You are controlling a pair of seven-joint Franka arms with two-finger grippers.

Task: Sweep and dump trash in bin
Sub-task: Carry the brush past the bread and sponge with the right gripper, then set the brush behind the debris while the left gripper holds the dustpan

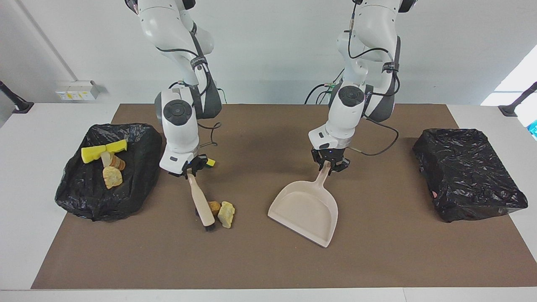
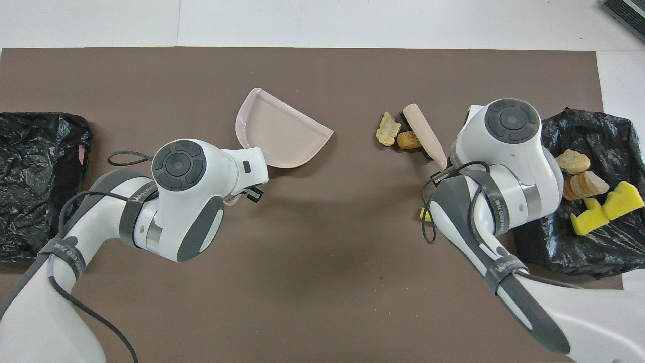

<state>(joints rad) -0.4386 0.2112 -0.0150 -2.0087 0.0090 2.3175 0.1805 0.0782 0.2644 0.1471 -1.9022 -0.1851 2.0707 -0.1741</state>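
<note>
Trash (image 1: pixel 222 212): lumpy, porous, bread-like chunks.

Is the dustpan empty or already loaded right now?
Empty. The dustpan shows only bare beige inside; the two scraps lie on the mat beside the brush, apart from it.

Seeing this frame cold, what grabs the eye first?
The right hand holds a beige brush whose bristles press two scraps together mid-mat. Beside them, toward the left arm's end, the left hand grips the dustpan by its handle. A black bag at the right arm's end carries more scraps.
</note>
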